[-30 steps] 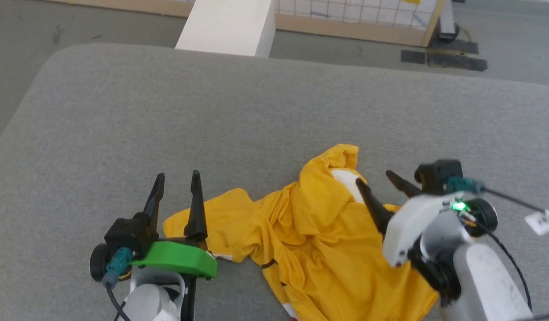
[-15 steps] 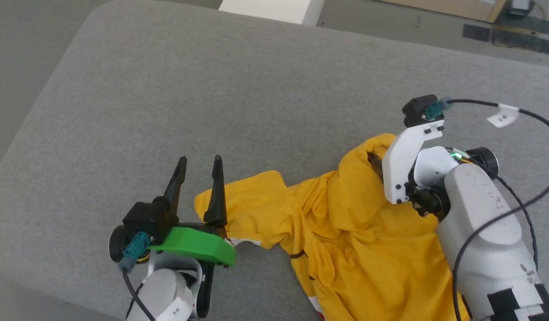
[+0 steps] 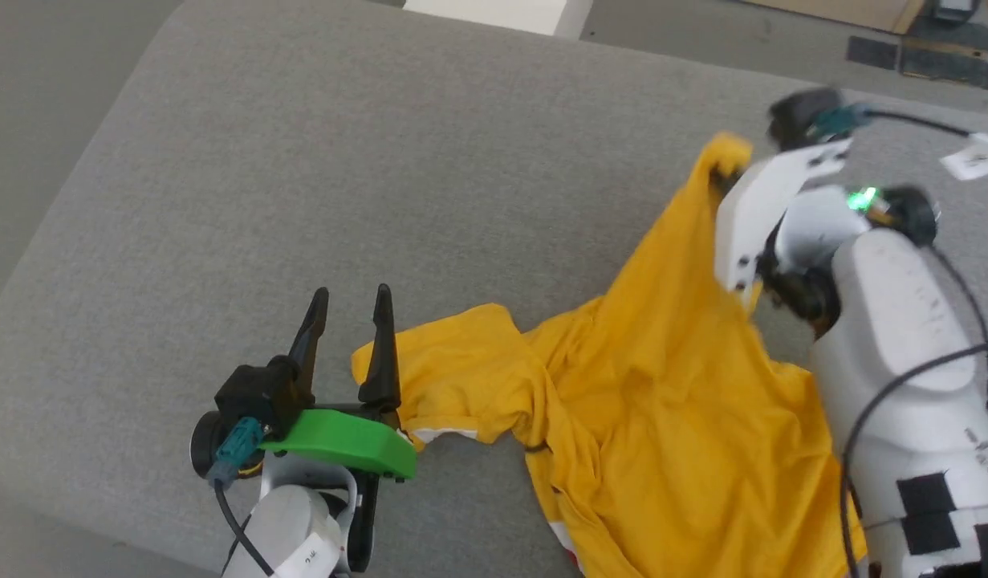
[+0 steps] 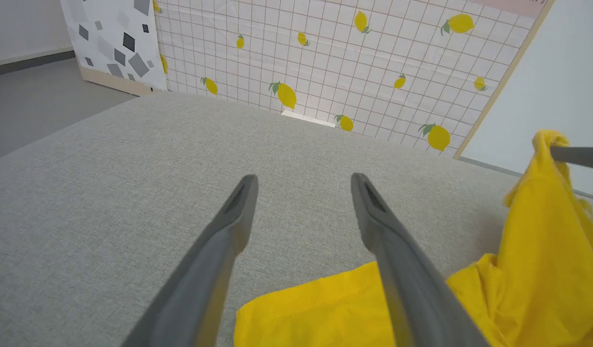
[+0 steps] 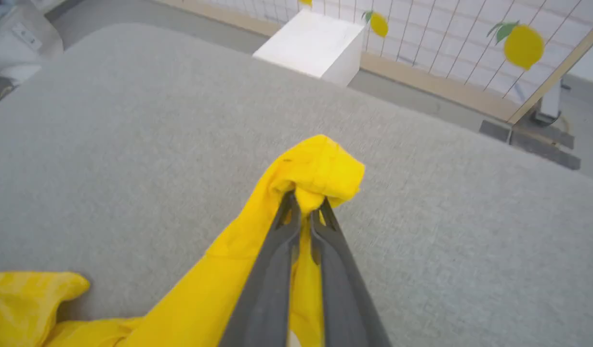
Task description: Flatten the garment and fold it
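Note:
The garment (image 3: 662, 401), a yellow-orange T-shirt, lies crumpled on the grey cushioned surface (image 3: 381, 160), with one part pulled up into a peak at the upper right. My right gripper (image 5: 306, 205) is shut on that raised fold of the garment (image 5: 320, 168), the fabric bunched over its tips; in the head view the right gripper (image 3: 722, 172) holds the peak well above the surface. My left gripper (image 3: 345, 305) stands open at the lower left, its right finger beside the garment's left edge (image 4: 320, 308), nothing between its fingers (image 4: 303, 180).
A white box (image 5: 315, 46) stands on the floor beyond the surface's far edge. A lemon-patterned grid panel (image 4: 349, 62) rises behind it. The surface's left edge (image 3: 68, 185) drops to grey floor. A cable with a white tag (image 3: 971, 156) trails from my right wrist.
My right gripper has closed on a fold of the garment and lifted it up and away, stretching the fabric. The head camera tilted down earlier. The left gripper has stayed put.

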Available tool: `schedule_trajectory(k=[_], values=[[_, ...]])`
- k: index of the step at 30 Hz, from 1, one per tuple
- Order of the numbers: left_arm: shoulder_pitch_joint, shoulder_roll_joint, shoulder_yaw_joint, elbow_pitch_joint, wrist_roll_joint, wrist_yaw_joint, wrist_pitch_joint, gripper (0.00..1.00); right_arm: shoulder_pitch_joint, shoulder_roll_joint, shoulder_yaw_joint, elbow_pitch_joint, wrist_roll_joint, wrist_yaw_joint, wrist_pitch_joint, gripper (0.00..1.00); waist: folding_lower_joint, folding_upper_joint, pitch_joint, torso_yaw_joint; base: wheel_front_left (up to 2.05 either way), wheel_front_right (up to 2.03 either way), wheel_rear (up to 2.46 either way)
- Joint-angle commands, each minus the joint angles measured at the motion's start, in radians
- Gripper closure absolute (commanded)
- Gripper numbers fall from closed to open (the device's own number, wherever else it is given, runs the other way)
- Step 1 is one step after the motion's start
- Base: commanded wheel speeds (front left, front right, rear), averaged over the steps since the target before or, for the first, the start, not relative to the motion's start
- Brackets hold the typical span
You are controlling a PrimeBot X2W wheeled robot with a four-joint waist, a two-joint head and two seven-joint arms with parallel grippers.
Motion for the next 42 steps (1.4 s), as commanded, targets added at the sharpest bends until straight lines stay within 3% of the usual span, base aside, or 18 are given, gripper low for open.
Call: schedule_trajectory(k=[1,4,9,14,20,21,22,23,26,27,32,36,42], values=[[0.002,-0.002,0.006,0.003,0.019,-0.002,-0.005,0.00,-0.029,-0.002,-0.015,-0.027,-0.008,-0.001,-0.058,1.00,-0.0001,0.0000,-0.028,-0.031,0.00,0.00,0.00],[0.006,-0.002,0.015,0.005,0.027,-0.008,-0.005,0.00,-0.034,-0.023,-0.064,-0.076,-0.041,-0.001,-0.173,1.00,-0.0001,0.0000,-0.050,-0.059,0.00,0.00,0.00],[0.020,-0.002,0.021,0.012,0.038,-0.015,-0.005,0.00,0.043,-0.084,-0.193,-0.137,-0.134,-0.001,-0.234,1.00,-0.0001,0.0000,-0.080,-0.100,0.00,0.00,0.00],[0.039,-0.002,0.033,0.017,0.047,-0.020,-0.005,0.00,0.229,-0.080,-0.345,-0.183,-0.204,-0.001,-0.152,1.00,-0.0001,0.0000,-0.097,-0.142,0.00,0.00,0.00],[0.051,-0.002,0.044,0.026,0.060,-0.034,-0.005,0.00,0.443,-0.023,-0.390,-0.271,-0.149,-0.001,0.002,1.00,-0.0001,0.0000,-0.102,-0.192,0.00,0.00,0.00],[0.052,-0.002,0.045,0.027,0.061,-0.036,-0.005,0.00,0.478,-0.016,-0.383,-0.298,-0.134,-0.001,0.021,0.91,-0.0001,0.0000,-0.104,-0.202,0.00,0.00,0.00],[0.053,-0.002,0.045,0.028,0.061,-0.038,-0.005,0.00,0.504,-0.012,-0.372,-0.322,-0.123,-0.001,0.032,0.55,-0.0001,0.0000,-0.106,-0.209,0.00,0.00,0.00],[0.054,-0.002,0.043,0.030,0.060,-0.042,-0.005,0.00,0.537,-0.009,-0.359,-0.350,-0.107,-0.001,0.047,0.00,-0.0001,0.0000,-0.109,-0.218,0.00,0.00,0.00],[0.051,-0.002,0.011,0.046,0.045,-0.059,-0.005,0.00,0.659,-0.003,-0.315,-0.490,-0.036,-0.001,0.037,0.00,-0.0001,0.0000,-0.123,-0.254,0.00,0.00,0.00],[0.033,-0.002,-0.058,0.064,0.014,-0.073,0.001,0.00,0.737,-0.002,-0.299,-0.592,0.036,-0.001,-0.083,0.00,-0.0001,0.0000,-0.128,-0.274,0.00,0.00,0.00],[-0.031,-0.002,-0.190,0.109,-0.024,-0.094,0.121,0.00,0.803,-0.002,-0.203,-0.667,0.067,-0.001,-0.243,0.00,-0.0001,0.0000,-0.125,-0.302,0.00,0.00,0.00],[-0.090,-0.002,-0.251,0.180,-0.049,-0.063,0.302,0.00,0.813,-0.002,-0.134,-0.685,0.075,-0.001,-0.299,0.00,-0.0001,0.0000,-0.115,-0.330,0.00,0.00,0.00],[-0.179,-0.001,-0.279,0.280,-0.043,-0.002,0.541,0.00,0.806,-0.002,-0.077,-0.685,0.093,-0.001,-0.300,0.00,-0.0001,0.0000,-0.103,-0.360,0.00,0.00,0.00]])
